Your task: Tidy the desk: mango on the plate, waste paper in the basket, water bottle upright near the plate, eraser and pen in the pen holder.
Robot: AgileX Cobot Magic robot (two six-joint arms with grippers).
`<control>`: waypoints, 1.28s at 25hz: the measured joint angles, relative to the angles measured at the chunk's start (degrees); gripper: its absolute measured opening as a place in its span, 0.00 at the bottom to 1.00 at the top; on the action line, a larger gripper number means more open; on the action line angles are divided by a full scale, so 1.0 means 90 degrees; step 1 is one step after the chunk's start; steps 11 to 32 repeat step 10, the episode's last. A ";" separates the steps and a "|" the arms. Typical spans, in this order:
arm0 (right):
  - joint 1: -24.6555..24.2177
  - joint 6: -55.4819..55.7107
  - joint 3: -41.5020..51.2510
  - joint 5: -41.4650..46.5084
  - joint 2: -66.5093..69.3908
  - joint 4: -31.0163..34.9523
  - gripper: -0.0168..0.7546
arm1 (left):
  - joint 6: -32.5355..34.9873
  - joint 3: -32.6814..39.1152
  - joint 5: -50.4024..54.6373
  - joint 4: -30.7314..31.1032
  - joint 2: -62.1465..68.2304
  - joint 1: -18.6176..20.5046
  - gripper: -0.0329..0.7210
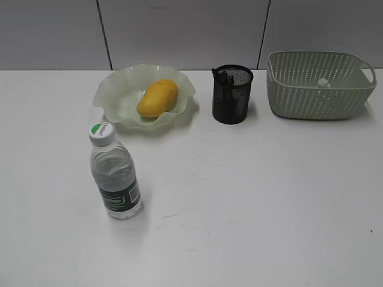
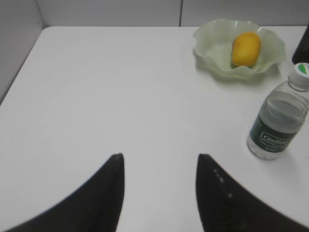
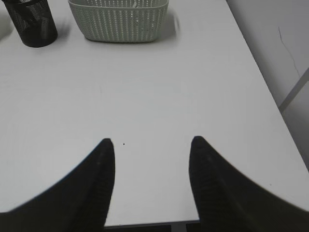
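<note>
Neither arm appears in the exterior view. The left end effector (image 2: 159, 162) and right end effector (image 3: 150, 145) hang spread, empty, over bare tabletop (image 1: 269, 197). Mango (image 1: 158, 97) lies in the plate (image 1: 114, 95); water bottle (image 1: 115, 173) upright nearby. Waste paper (image 1: 324, 82) sits in the basket (image 1: 320, 95); pen holder's (image 1: 233, 95) contents unclear.

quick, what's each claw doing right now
left claw: open, holding nothing
right claw: open, holding nothing
</note>
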 joint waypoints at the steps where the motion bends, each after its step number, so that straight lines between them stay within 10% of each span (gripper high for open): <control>1: -0.0023 0.0000 0.0000 0.0000 0.0000 0.0000 0.54 | 0.0000 0.0000 0.0000 0.0000 0.0000 0.0050 0.52; 32: -0.0032 0.0000 0.0000 -0.0006 0.0000 0.0000 0.54 | 0.0000 0.0000 0.0000 0.0000 -0.0005 0.0086 0.52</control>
